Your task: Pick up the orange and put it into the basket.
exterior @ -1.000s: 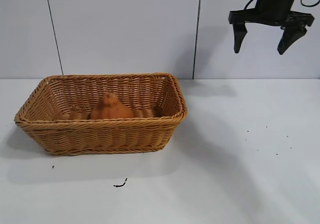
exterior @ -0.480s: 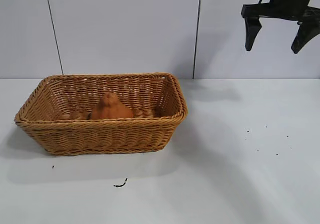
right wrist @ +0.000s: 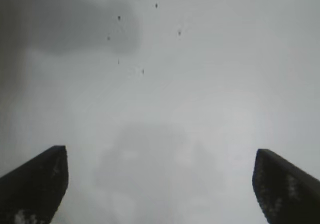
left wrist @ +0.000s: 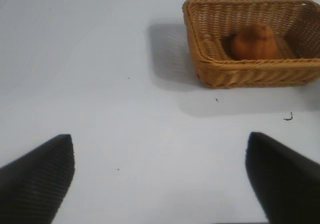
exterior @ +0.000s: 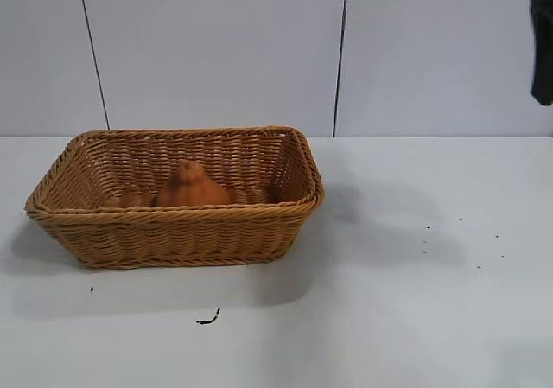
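Note:
The orange [exterior: 192,187] lies inside the wicker basket [exterior: 307,200] at the table's left; both also show in the left wrist view, the orange [left wrist: 254,42] within the basket [left wrist: 197,59]. My right gripper is open and empty, high at the right edge of the exterior view, where only one dark finger [exterior: 543,51] shows. In the right wrist view it [right wrist: 160,184] hangs over bare table. My left gripper [left wrist: 160,179] is open and empty, well away from the basket, and is out of the exterior view.
The white table [exterior: 415,319] carries a small dark scrap [exterior: 207,320] in front of the basket and a few dark specks [exterior: 458,250] at the right. A grey panelled wall stands behind.
My right gripper has moved up and to the right, away from the basket, and has nearly left the exterior view. The orange and basket have not moved.

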Robot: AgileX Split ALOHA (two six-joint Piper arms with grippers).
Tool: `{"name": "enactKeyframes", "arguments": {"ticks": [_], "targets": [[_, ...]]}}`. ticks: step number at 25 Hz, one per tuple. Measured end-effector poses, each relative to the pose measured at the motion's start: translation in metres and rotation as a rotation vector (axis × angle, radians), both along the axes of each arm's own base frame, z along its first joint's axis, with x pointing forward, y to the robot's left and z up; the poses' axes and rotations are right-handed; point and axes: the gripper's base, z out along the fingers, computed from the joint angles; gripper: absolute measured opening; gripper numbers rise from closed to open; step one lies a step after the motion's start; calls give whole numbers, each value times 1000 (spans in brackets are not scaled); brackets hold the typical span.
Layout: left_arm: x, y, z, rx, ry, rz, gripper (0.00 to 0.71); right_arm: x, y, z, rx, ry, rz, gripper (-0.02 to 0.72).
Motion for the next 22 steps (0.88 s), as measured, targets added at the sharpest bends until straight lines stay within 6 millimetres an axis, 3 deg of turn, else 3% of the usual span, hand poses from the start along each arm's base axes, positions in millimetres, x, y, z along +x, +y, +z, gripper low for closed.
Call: {"name": "enactKeyframes", "arguments": {"ticks": [6,12,16,19,22], "targets": [[0,0,0,0,0,0,666,-98,-2,-4,21,-74,-1,694],[0,0,0,0,0,0,666,-173,-5,-22,29,-256,0,694],[0,0,0,0,0,0,666,-208,-6,-36,35,-450,4,694],[0,0,0,0,0,0,666,-222,-7,-34,45,-632,5,694],[0,0,0,0,0,0,666,-233,-7,-36,46,-704,7,694]]}}
